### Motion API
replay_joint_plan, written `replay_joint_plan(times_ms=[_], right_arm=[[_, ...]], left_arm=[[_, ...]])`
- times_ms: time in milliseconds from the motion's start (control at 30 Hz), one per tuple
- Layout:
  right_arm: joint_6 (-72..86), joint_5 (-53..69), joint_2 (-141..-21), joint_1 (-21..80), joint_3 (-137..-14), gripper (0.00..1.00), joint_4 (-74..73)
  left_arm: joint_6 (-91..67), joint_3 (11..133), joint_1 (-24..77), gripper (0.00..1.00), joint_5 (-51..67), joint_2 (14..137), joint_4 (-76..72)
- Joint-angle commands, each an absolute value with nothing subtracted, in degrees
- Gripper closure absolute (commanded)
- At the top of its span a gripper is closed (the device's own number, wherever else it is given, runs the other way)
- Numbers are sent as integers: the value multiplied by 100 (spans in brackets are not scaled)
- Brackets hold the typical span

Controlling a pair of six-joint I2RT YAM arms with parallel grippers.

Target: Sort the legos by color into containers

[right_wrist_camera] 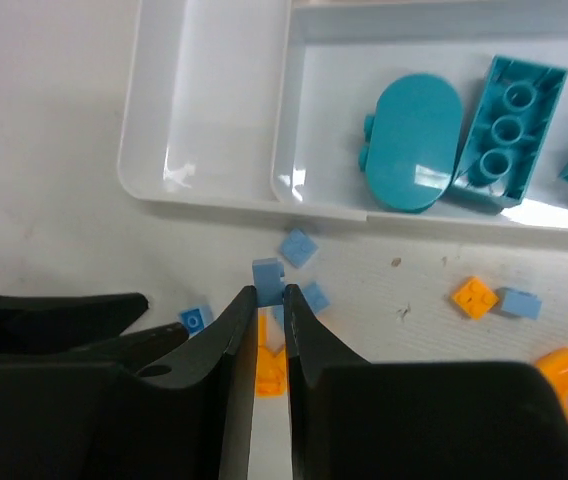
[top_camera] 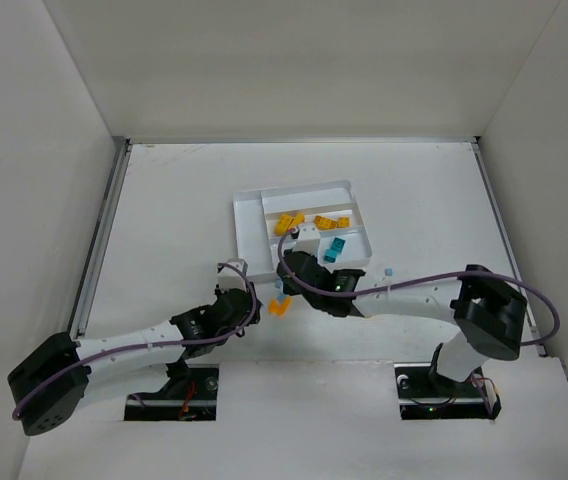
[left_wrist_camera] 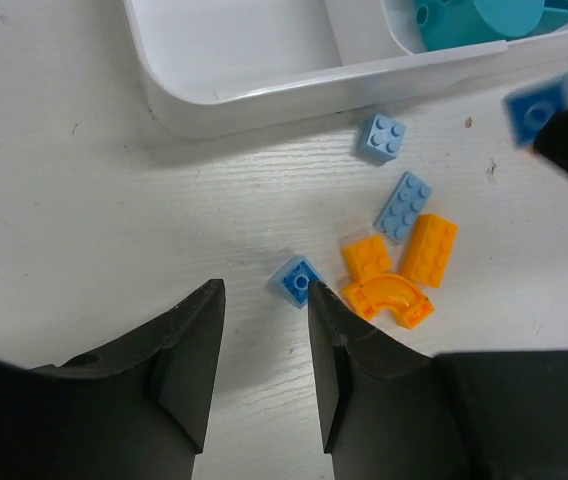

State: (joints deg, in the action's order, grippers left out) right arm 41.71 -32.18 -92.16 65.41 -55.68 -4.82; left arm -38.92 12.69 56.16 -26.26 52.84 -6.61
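Note:
My right gripper (right_wrist_camera: 269, 292) is shut on a small light blue lego (right_wrist_camera: 268, 275), held just in front of the white tray's near wall (right_wrist_camera: 204, 195). In the top view it (top_camera: 285, 280) hangs over the loose pile. My left gripper (left_wrist_camera: 264, 295) is open and holds nothing; a tiny blue lego (left_wrist_camera: 297, 280) lies against its right fingertip. Beside it lie orange bricks (left_wrist_camera: 429, 250), an orange curved piece (left_wrist_camera: 389, 300) and light blue bricks (left_wrist_camera: 403, 206). The tray (top_camera: 249, 205) holds teal pieces (right_wrist_camera: 414, 140) in one section and orange and yellow ones (top_camera: 289, 224) in another.
Further loose pieces lie on the table to the right: an orange square (right_wrist_camera: 475, 297), a light blue brick (right_wrist_camera: 520, 303) and a lone blue bit (top_camera: 389, 270). The tray's left section (right_wrist_camera: 214, 90) has nothing in it. The two grippers are close together.

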Motion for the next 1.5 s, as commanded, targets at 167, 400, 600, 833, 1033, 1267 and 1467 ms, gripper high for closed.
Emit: replay_joint_plan(times_ms=[167,400,600,833,1033,1267,1467], right_arm=[[3454,-2498,-9676,4946,-6432,81,166],[3270,-1758,-10537,3759,-7522,81,281],[3077,-1450,-11328,3160,-8418,80,115],[2936,-1327,-11856,2843,-8921,78,26],[2927,-1266,-11927,2843,-8851,70,88],[2962,-1423,-11103,2939,-7878,56,482],[3199,-1564,-9942,3545,-6129,57,1467]], left_arm=[[-4096,1424,5559,60,-2690,5405,-905],[-4113,1678,5480,59,-2654,5800,-1002],[-4175,1775,5524,60,-2830,5985,-1011],[-4359,1653,5523,61,-2927,5959,-984],[-4526,1635,5691,60,-2953,6134,-1011],[-4526,1652,5708,59,-2962,6266,-1134],[-4509,1687,5647,59,-2962,6486,-1274]])
